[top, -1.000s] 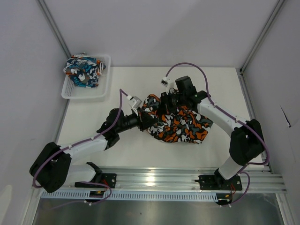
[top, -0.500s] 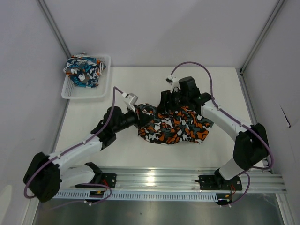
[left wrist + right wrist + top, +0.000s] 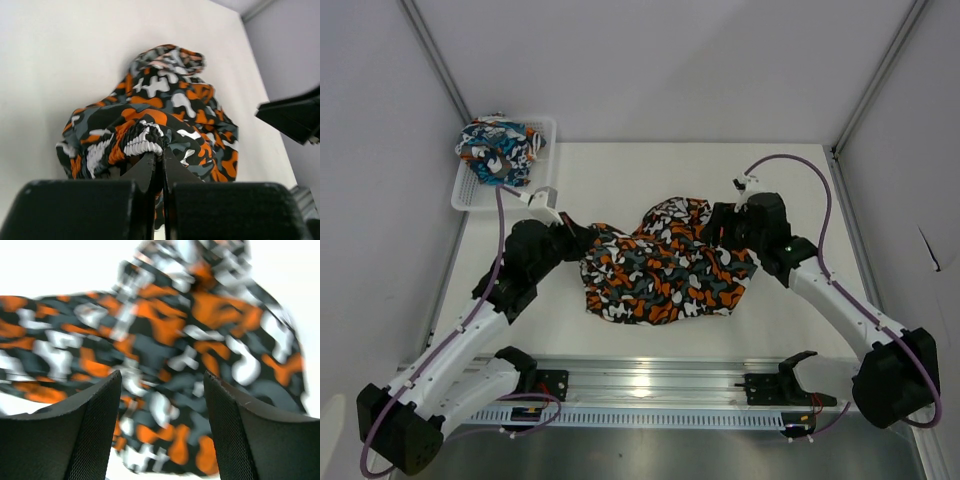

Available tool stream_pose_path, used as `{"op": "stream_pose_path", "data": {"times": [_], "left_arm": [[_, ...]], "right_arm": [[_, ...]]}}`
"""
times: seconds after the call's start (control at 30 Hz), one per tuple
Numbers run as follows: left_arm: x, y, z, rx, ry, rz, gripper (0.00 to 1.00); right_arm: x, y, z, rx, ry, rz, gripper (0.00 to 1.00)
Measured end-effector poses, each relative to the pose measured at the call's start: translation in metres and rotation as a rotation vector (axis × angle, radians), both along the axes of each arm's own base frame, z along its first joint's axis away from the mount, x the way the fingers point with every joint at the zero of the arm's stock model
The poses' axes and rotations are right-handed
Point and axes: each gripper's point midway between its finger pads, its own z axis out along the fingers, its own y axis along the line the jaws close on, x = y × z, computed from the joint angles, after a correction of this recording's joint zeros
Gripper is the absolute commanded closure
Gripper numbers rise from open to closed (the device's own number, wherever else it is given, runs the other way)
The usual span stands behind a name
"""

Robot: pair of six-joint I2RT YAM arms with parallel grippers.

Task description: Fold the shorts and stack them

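The camouflage shorts, blotched orange, black, grey and white, lie crumpled in the middle of the table. My left gripper is shut on their left edge; in the left wrist view the gripper pinches the ribbed waistband of the shorts. My right gripper stands open over their right side. In the right wrist view both fingers frame the shorts with nothing between them. The blue-teal cartoon shorts are bunched in the basket.
The white mesh basket stands at the table's back left corner. Grey walls close in the left, back and right sides. A metal rail with the arm bases runs along the near edge.
The right gripper has opened, let go of the camouflage shorts and drawn back to the right. The left gripper has shut on them and pulled them leftward, spreading them out.
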Motion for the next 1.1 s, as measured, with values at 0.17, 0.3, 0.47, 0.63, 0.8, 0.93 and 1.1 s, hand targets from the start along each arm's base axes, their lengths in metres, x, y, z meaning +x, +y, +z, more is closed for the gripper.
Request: {"op": "stream_pose_path", "data": {"times": [0.17, 0.3, 0.47, 0.63, 0.8, 0.93, 1.1], "left_arm": [[0.002, 0.027, -0.016, -0.005, 0.05, 0.082, 1.0], [-0.002, 0.032, -0.005, -0.024, 0.017, 0.087, 1.0], [-0.006, 0.028, -0.001, -0.039, 0.007, 0.06, 1.0], [-0.009, 0.027, -0.013, -0.035, 0.031, 0.05, 1.0], [-0.012, 0.029, -0.015, -0.036, 0.031, 0.051, 1.0], [-0.013, 0.029, -0.014, -0.037, 0.027, 0.051, 1.0], [-0.014, 0.029, -0.014, -0.039, 0.028, 0.052, 1.0]], "right_arm": [[-0.005, -0.026, -0.043, -0.026, 0.08, -0.085, 0.34], [-0.009, -0.025, -0.061, -0.01, 0.123, -0.076, 0.34], [-0.002, -0.009, -0.057, 0.032, 0.118, -0.018, 0.35], [0.008, 0.024, -0.039, 0.008, 0.066, 0.078, 0.38], [0.001, 0.064, -0.035, -0.084, 0.0, 0.194, 0.43], [-0.011, 0.079, -0.052, -0.201, -0.01, 0.25, 0.43], [-0.015, 0.088, -0.072, -0.375, -0.029, 0.265, 0.43]]}}
